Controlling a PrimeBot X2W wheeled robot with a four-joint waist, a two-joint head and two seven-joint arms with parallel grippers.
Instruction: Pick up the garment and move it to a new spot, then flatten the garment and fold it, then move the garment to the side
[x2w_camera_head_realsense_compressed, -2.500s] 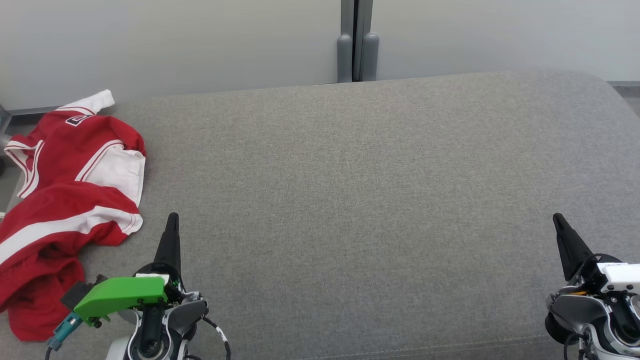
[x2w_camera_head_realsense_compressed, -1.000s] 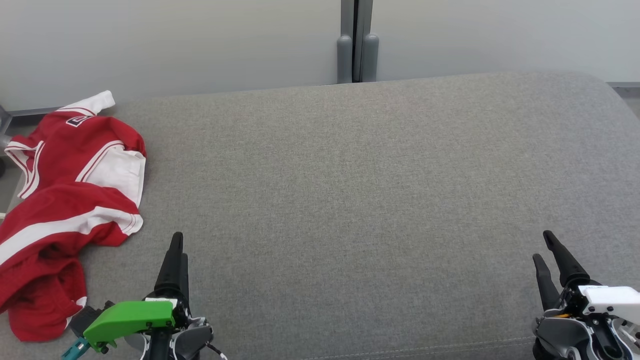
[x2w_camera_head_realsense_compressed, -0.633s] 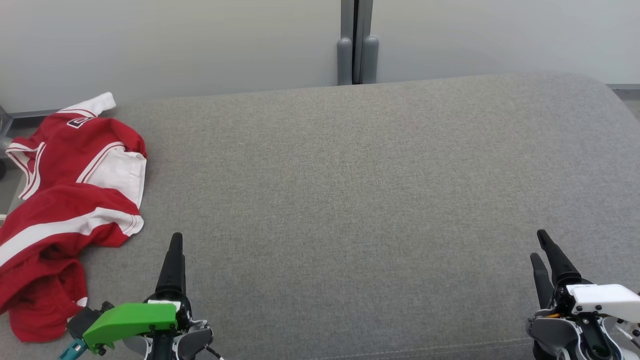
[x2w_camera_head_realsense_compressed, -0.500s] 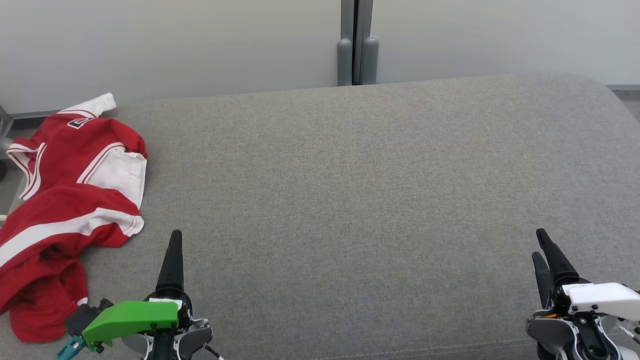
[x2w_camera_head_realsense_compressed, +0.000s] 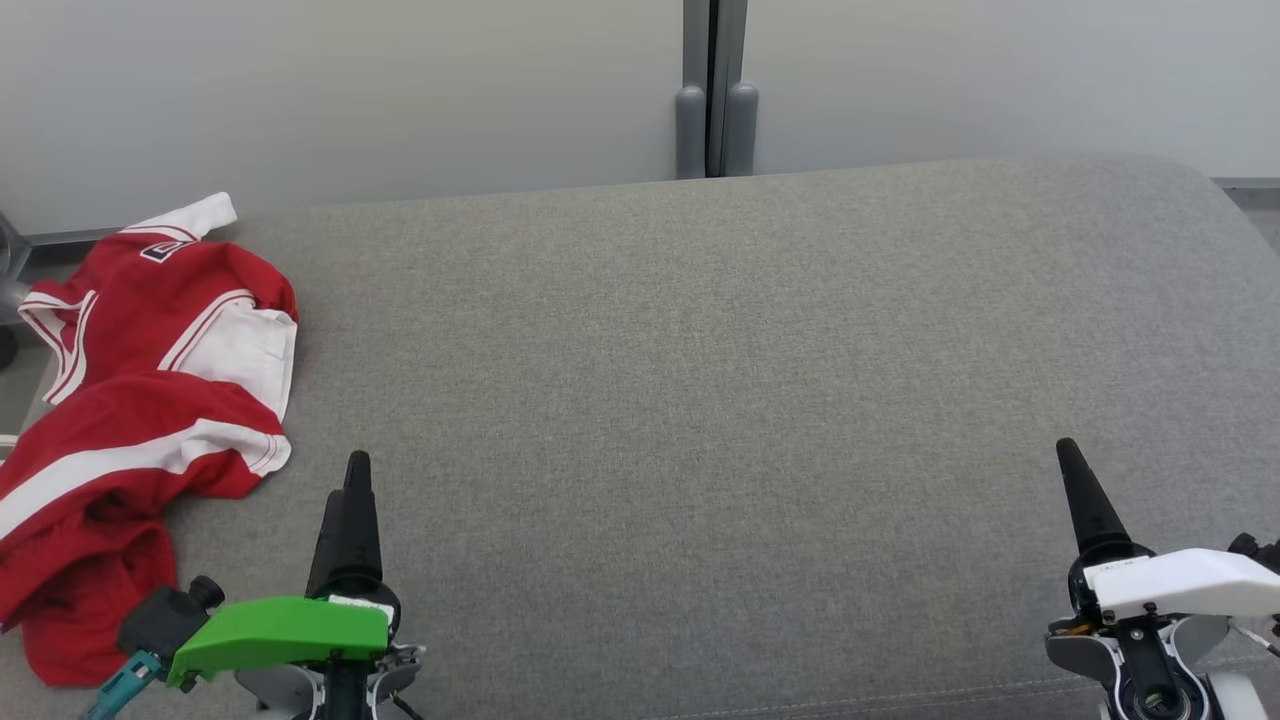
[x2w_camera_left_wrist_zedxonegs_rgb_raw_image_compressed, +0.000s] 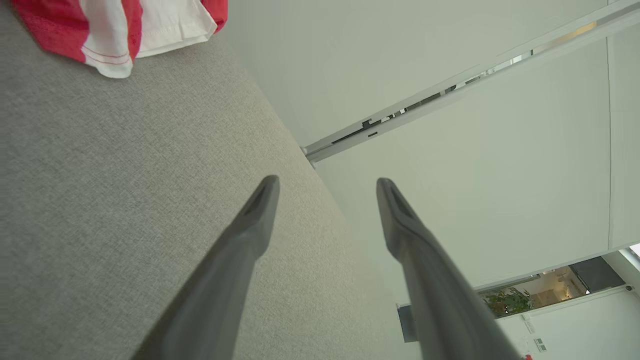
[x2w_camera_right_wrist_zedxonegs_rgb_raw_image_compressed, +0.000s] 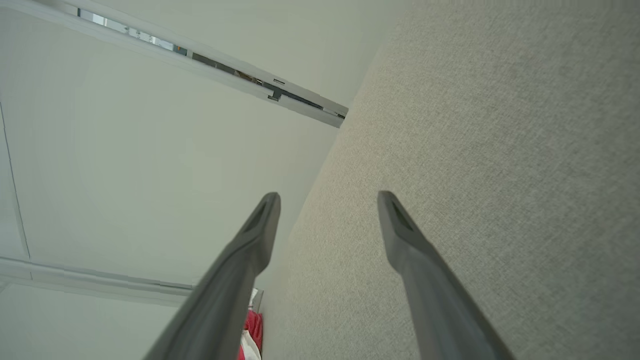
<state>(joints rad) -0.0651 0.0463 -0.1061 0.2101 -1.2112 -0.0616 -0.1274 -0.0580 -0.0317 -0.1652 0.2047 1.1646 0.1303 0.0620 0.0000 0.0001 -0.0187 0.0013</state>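
Fingers (x2w_camera_left_wrist_zedxonegs_rgb_raw_image_compressed: 250, 240) are spread wide and empty on both the left gripper (x2w_camera_head_realsense_compressed: 345, 478) and the right gripper (x2w_camera_head_realsense_compressed: 1068, 455), which sit low at the near edge, well apart. Big grey woven fabric cushion (x2w_camera_head_realsense_compressed: 700, 350) spans the head view, with pale wall panels (x2w_camera_head_realsense_compressed: 400, 90) behind. Crumpled red-and-white jersey garment (x2w_camera_head_realsense_compressed: 130, 400) lies at the cushion's left end, partly over the edge, near the left gripper but not touching it. Green plastic cover (x2w_camera_head_realsense_compressed: 280, 632) sits on the left wrist, white plastic cover (x2w_camera_head_realsense_compressed: 1180, 590) on the right.

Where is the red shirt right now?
The red and white jersey lies crumpled at the left edge of the grey cushion in the head view, just left of the left gripper.
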